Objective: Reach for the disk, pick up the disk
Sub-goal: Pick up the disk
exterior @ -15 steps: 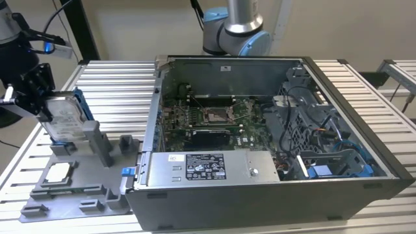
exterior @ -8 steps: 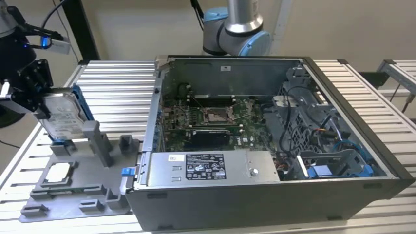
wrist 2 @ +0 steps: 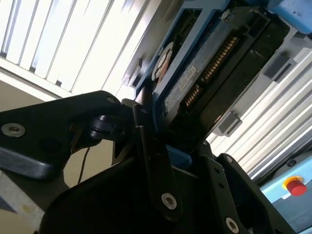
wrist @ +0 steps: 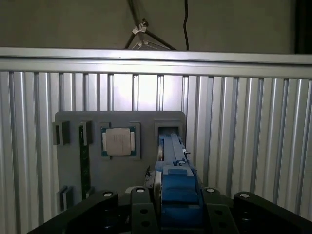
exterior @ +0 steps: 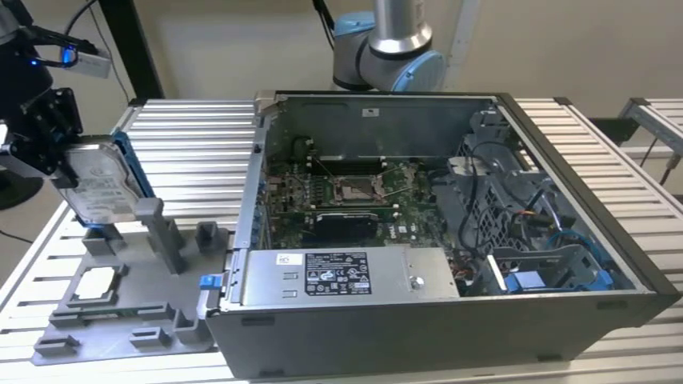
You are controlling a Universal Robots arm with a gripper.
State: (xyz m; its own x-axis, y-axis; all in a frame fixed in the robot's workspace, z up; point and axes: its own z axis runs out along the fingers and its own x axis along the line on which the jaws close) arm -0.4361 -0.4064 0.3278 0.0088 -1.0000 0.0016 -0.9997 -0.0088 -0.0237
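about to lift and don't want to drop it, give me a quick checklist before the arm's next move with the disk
1. Fingers on both sides of the flat silver-metal hard drive with a blue plastic frame: ok, they flank its blue edge in both wrist views.
2. Grip shut on the drive: ok by the look of it; how firmly, cannot tell.
3. Drive upright, not tilted over: ok in the exterior view.
4. Drive clear of the grey slotted fixture plate: cannot tell, its lower end sits by the upright posts.
5. Small square silver-white chip seated in its pocket, apart from the drive: ok.
6. Open grey computer case apart from the drive: ok.
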